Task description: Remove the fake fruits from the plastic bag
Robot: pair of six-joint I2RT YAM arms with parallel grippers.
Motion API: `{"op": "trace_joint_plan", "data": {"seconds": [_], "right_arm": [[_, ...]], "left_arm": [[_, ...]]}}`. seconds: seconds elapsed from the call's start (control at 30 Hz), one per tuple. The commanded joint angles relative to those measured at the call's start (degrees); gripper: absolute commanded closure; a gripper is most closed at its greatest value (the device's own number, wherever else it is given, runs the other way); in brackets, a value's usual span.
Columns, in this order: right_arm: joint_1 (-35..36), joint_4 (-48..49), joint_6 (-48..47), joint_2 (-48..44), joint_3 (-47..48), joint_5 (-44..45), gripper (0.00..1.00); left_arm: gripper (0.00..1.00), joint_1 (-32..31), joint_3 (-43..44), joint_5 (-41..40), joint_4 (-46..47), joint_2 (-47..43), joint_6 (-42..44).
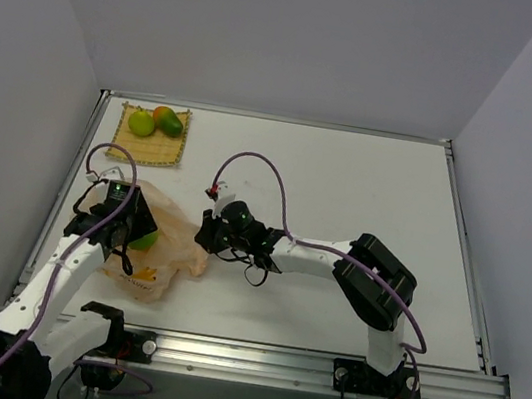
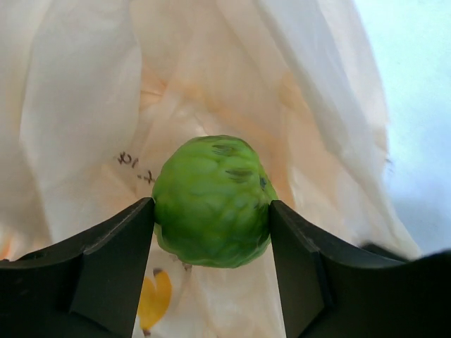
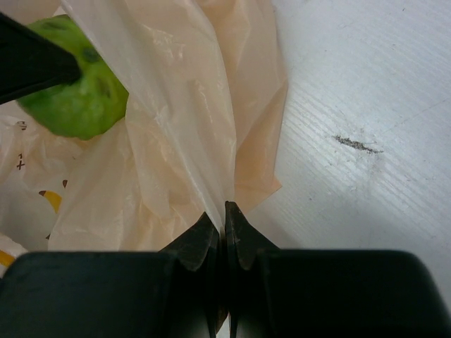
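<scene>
Overhead view: three of the fake fruits, a round yellow-green one (image 1: 141,122), an orange one and an oval dark green one (image 1: 168,122), lie touching on the yellow woven mat (image 1: 152,153) at the upper left of the frame. They are well apart from the plastic bag (image 1: 175,251), which lies crumpled on the tabletop (image 1: 369,186) at lower left. The fourth fruit (image 2: 211,201), round and green, sits against the bag's film; whether it is just inside the opening or just above it cannot be determined. Left jaws: clamped on this fruit, one finger pressed to each side near its widest part. Right jaws: together, pinching a fold of the bag's edge on the side toward frame centre. Judgement: three of four are out and extraction of the last is in hand. Hazards noted — the fruit is glossy and rounded, so a light or off-centre grip could let it squirt free, dropping back into the bag or rolling across the tabletop. Loose film close beside the fruit could catch on a finger and drag the bag up with the lift. Should the right pinch slip off the thin film, nothing would anchor the bag.
</scene>
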Motion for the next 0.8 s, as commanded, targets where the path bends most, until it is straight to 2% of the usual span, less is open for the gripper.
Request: {"op": "trace_joint_plan", "data": {"seconds": [0.0,0.1,0.2,0.27,0.33,0.43,0.47,0.57,0.6,0.67,0.7,0.77], "right_arm": [[-0.52,1.23,-0.23,-0.18,1.33,0.18,1.0],[-0.43,1.23,-0.14,0.88,1.77,0.0,1.0],[-0.34,1.05,0.03,1.85,2.12,-0.09,1.0],[0.0,0.79,0.03,1.93,2.3,-0.09,1.0],[0.53,0.44,-0.31,1.76,2.56,0.09,1.0],[2.29,-0.35,-1.02,1.85,3.18,0.26,1.0],[3.68,-1.05,-1.63,1.85,3.35,0.53,1.0],[5.8,-1.49,-2.6,2.02,3.01,2.37,1.0],[6.5,-1.49,-2.52,2.11,2.83,2.55,1.0],[6.77,-1.06,-2.51,2.02,1.43,2.55,1.0],[7.12,-0.62,-2.6,1.85,0.81,2.29,1.0],[7.56,0.43,-2.78,0.89,-0.24,1.76,1.0]], "left_arm": [[0.81,-0.16,6.29,5.51,-10.26,-6.57,-0.16],[0.81,-0.25,9.46,9.47,-16.67,-10.01,1.06],[0.81,-0.07,14.47,16.5,-19.16,-11.17,1.59],[0.81,-0.16,18.41,21.15,-18.82,-10.91,0.63],[0.81,-0.16,20.71,22.49,-13.91,-10.21,-2.53],[0.81,-0.16,25.63,19.26,-4.77,-5.39,-5.69],[0.81,-0.16,27.47,15.94,0.47,-3.71,-6.14],[0.81,-0.16,29.41,11.88,9.53,5.24,-7.72],[0.81,-0.16,31.16,7.34,11.05,10.49,-7.03],[0.82,-0.16,32.49,6.15,15.35,15.79,-6.85],[0.82,-0.07,33.37,2.23,16.85,20.51,-5.28],[0.82,0.19,34.07,-0.33,20.28,24.76,-4.12]]}}
